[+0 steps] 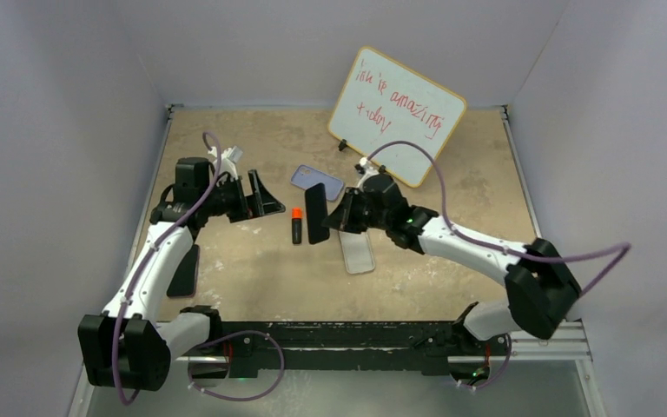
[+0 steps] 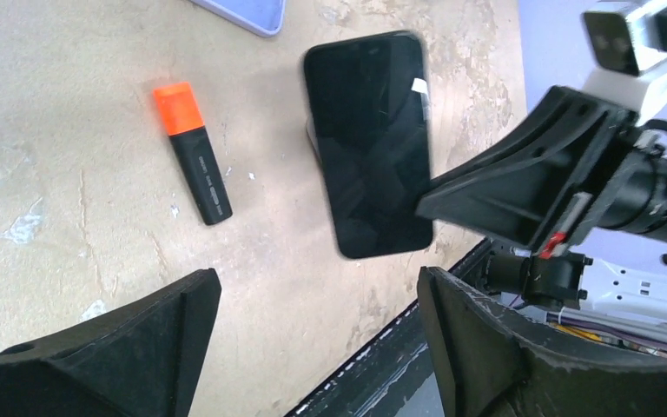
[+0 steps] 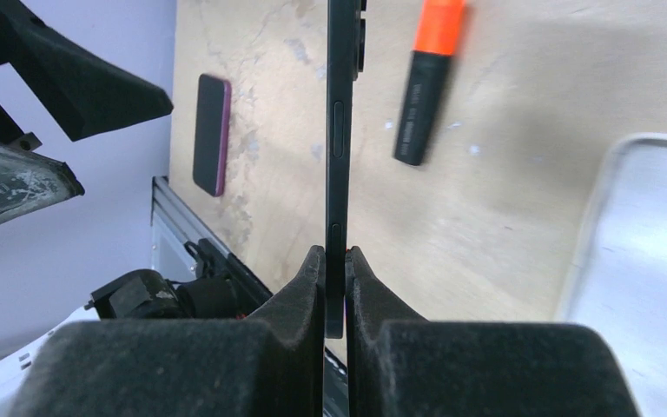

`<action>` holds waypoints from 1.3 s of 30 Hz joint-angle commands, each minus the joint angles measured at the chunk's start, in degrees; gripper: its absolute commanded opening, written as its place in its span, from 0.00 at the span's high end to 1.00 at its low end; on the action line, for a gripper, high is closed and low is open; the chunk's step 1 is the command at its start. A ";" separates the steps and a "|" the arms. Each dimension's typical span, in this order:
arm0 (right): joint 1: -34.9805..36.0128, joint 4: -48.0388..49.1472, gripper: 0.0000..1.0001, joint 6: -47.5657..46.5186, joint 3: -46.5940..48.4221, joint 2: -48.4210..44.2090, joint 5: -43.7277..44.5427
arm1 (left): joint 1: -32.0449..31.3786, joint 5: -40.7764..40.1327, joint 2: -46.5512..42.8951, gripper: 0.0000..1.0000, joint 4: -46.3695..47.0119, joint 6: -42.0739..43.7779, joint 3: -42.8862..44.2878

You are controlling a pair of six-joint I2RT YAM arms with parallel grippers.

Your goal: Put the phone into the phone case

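The phone (image 1: 316,214) has a black screen and is held off the table by one end in my right gripper (image 1: 337,217). In the right wrist view the gripper (image 3: 336,256) is shut on it and the phone (image 3: 339,130) shows edge-on. In the left wrist view its screen (image 2: 369,143) faces the camera. The lavender-blue phone case (image 1: 317,182) lies flat just behind the phone; only its corner (image 2: 243,10) shows in the left wrist view. My left gripper (image 1: 265,195) is open and empty, left of the phone, its fingers (image 2: 152,334) wide apart above the table.
A black marker with an orange cap (image 1: 297,225) lies beside the phone. A pale clear case (image 1: 358,252) lies under the right arm. A dark phone (image 1: 184,271) lies by the left arm. A whiteboard with red writing (image 1: 397,113) leans at the back.
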 commanded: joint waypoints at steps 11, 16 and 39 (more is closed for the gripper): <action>-4.66 -18.88 1.00 -10.15 -5.82 -16.72 3.74 | -18.82 -5.03 4.89 0.29 24.45 -12.81 -10.07; -6.28 -19.95 1.00 -13.15 -7.40 -16.62 3.06 | -22.18 -7.81 8.79 0.35 30.10 -15.10 -11.67; -13.12 -8.66 1.00 -15.20 -13.40 -6.40 -11.95 | -27.39 -10.10 22.25 0.48 40.42 -17.93 -12.50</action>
